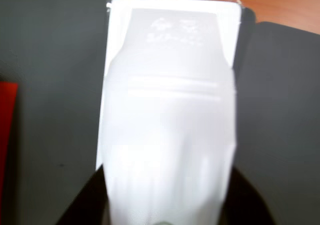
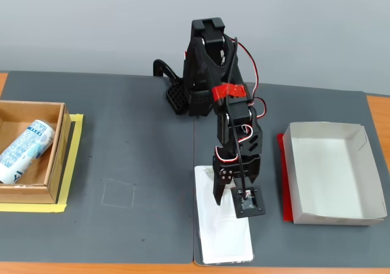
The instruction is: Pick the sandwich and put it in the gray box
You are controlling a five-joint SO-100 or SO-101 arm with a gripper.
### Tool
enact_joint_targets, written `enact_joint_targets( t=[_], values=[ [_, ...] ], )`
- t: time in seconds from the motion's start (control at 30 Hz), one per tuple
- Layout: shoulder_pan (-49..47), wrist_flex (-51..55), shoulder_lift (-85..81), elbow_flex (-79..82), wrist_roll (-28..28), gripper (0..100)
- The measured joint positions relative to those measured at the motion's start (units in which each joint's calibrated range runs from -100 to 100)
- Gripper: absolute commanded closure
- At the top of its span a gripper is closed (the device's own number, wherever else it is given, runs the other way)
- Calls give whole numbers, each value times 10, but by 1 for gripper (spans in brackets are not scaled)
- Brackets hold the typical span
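Where dark grey mat is laid over table, sandwich is seen flat: white glossy plastic-wrapped rectangle, raised wedge, faint label at far end. Black gripper is held directly above it, jaws spread astride, not clamped. Gray box, pale card tray, is set well right.

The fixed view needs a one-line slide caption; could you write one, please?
Arm's gripper poised over the sandwich on the mat, gray box empty at right.
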Motion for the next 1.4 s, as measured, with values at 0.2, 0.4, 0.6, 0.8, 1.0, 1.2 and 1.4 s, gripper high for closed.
enact_joint_targets(
  t=[0.2, 0.4, 0.6, 0.8, 1.0, 1.2, 1.4],
  values=[
    [7, -1, 0, 0, 0, 98],
    [7, 3, -6, -4, 0, 98],
    [2, 3, -42, -2, -4, 98],
    [3, 3, -105, -2, -3, 98],
    [-7, 3, -174, -2, -4, 98],
    [-55, 3, -241, -2, -4, 98],
    [-124, 3, -263, -26, -4, 98]
  ],
)
